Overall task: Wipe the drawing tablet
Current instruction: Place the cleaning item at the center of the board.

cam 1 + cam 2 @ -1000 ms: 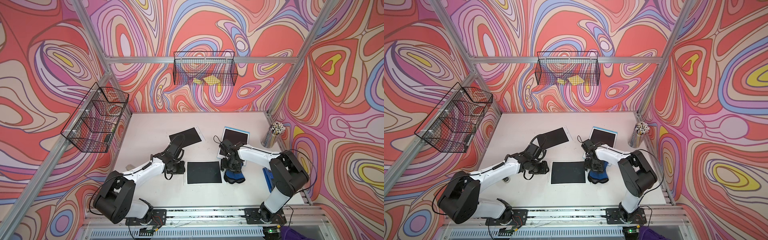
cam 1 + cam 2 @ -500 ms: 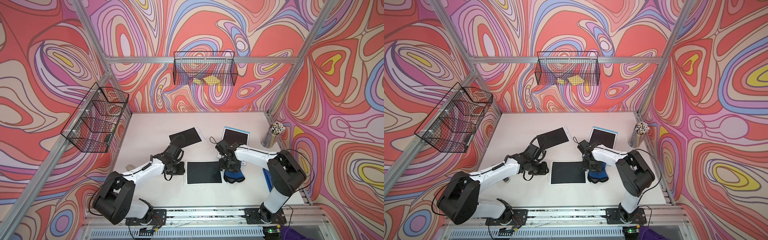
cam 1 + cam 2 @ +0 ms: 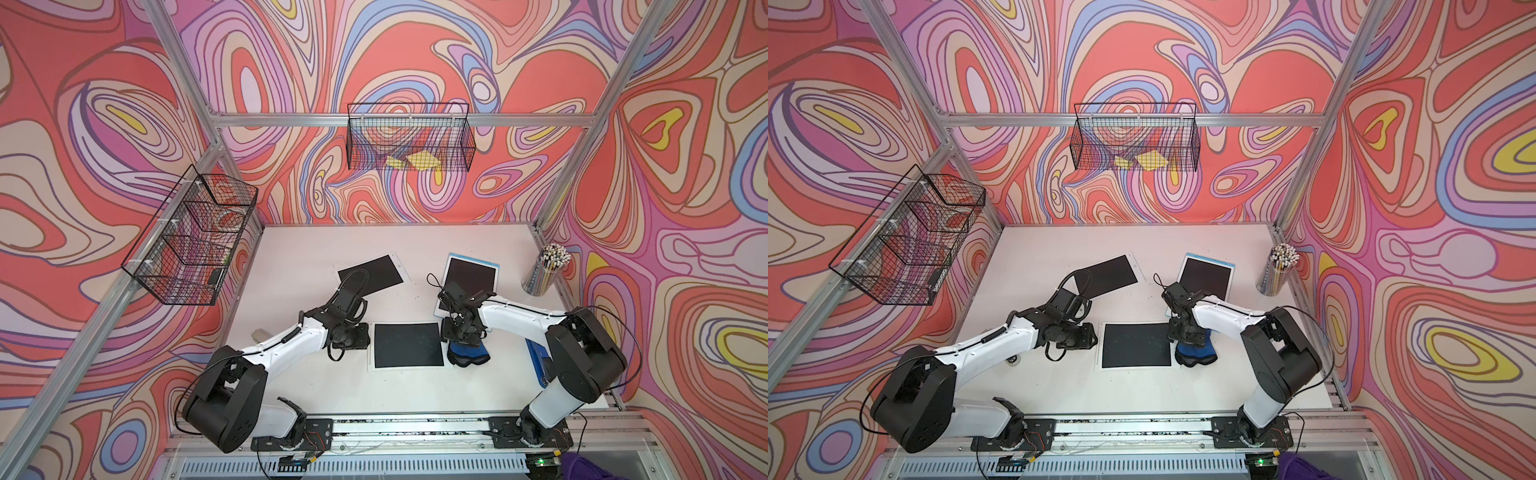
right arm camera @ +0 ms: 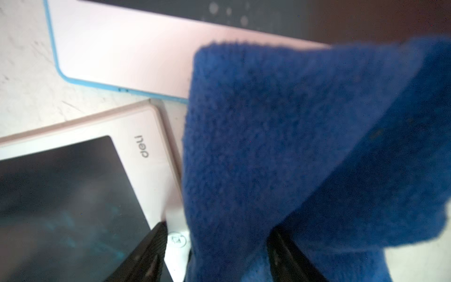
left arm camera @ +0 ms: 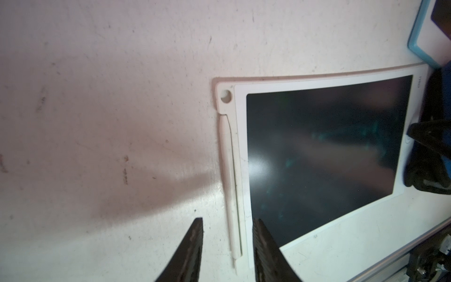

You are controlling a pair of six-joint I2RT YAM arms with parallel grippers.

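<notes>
Fingers (image 4: pixel 288 258) of the right gripper (image 4: pixel 214 256) are seen parted at the blue cloth (image 4: pixel 292 146) beside the drawing tablet (image 3: pixel 406 345), whose stylus edge is straddled by the parted left gripper (image 5: pixel 227 246).

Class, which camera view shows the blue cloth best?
The right wrist view: the blue cloth fills much of the picture, its fuzzy weave plain. Both top views show a small blue bundle beside the tablet. The left wrist view barely shows it.

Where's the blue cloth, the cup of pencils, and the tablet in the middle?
blue cloth (image 3: pixel 469 356), top view, its fuzzy middle.
cup of pencils (image 3: pixel 544 274), top view, its clear side.
middle tablet (image 3: pixel 406 345), top view, its dark screen.
</notes>
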